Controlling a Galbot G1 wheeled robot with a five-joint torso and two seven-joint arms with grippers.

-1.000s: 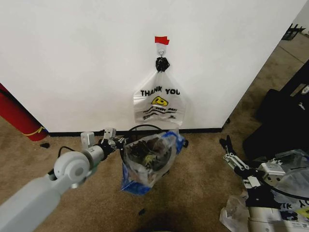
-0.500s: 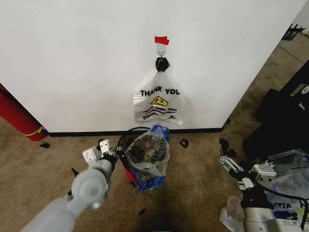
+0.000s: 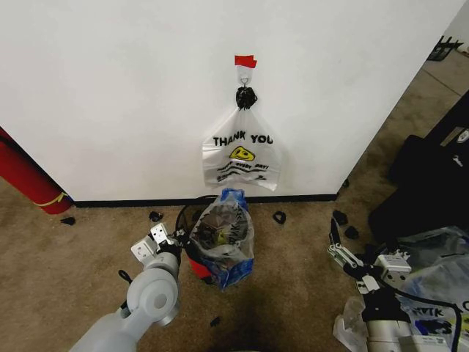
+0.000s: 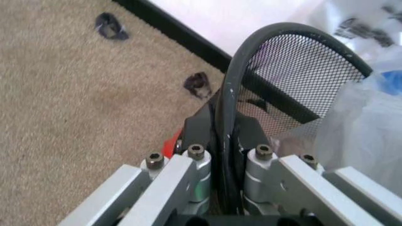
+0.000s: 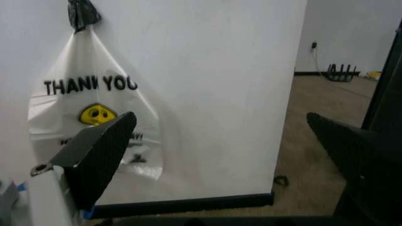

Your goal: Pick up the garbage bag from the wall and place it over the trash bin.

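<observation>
Clenched on the rim of the bin, with the wire running between the fingers in the left wrist view: so stands the left pincer, low over the carpet and just short of the wall. Parked to the right, well apart from the bin and with jaws spread wide, hangs the right pincer. Draped over and into the bin, bunched rather than stretched round the rim, sits the bag. Stands roughly upright along its long axis, leaning a little toward the wall, blue peak uppermost and pointing at the THANK YOU bag above. Likely trouble from here: tipping or dragging the light bin by any pull on that rim grip; pinching thin plastic against the wire and tearing it on release, though cannot tell whether any film lies in the bite. Also a risk of leaving the bag loose, seemingly with no hem hooked over the far rim, so slumping inward or sliding off at the first nudge. Worth guarding too against snagging the crinkly film on the mesh.
</observation>
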